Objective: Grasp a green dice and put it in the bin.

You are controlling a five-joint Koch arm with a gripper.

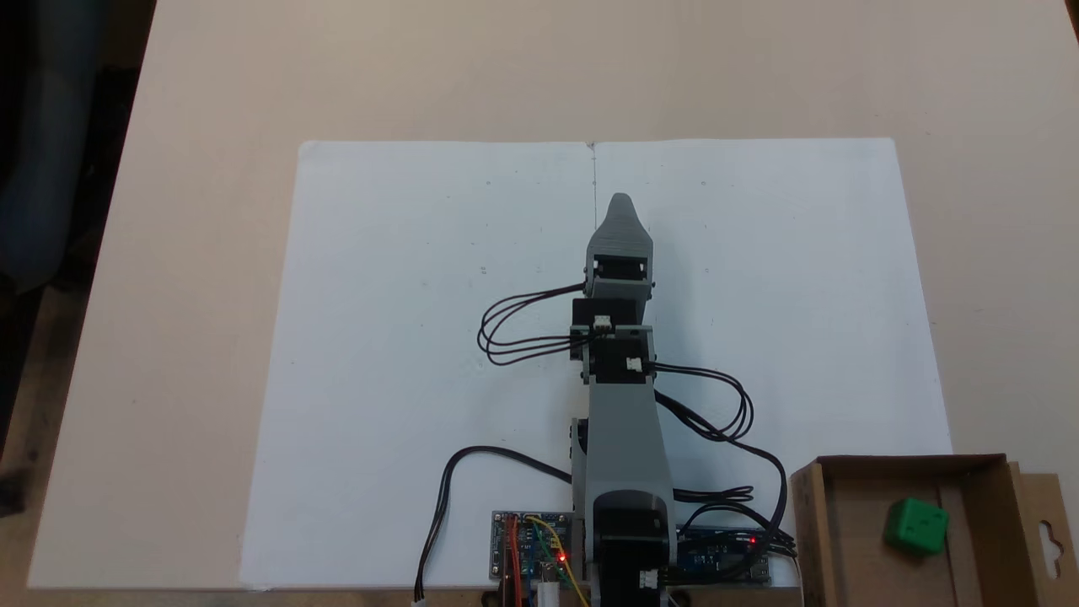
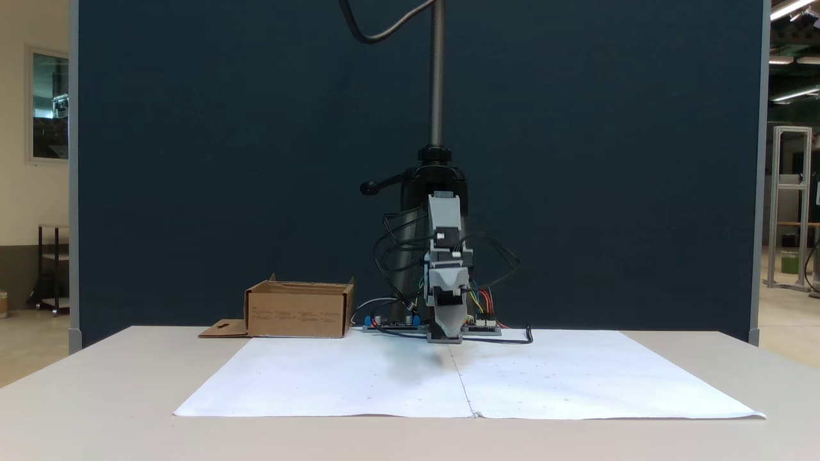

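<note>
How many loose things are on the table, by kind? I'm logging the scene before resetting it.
Green dice: 1, lying inside the box
Cardboard box: 1
White paper sheets: 2, edge to edge under the arm
Total: 4

The green dice (image 1: 916, 526) sits in the brown bin (image 1: 843, 531), lower right. White paper (image 1: 405, 337) covers the tan table (image 1: 211, 126).
</note>
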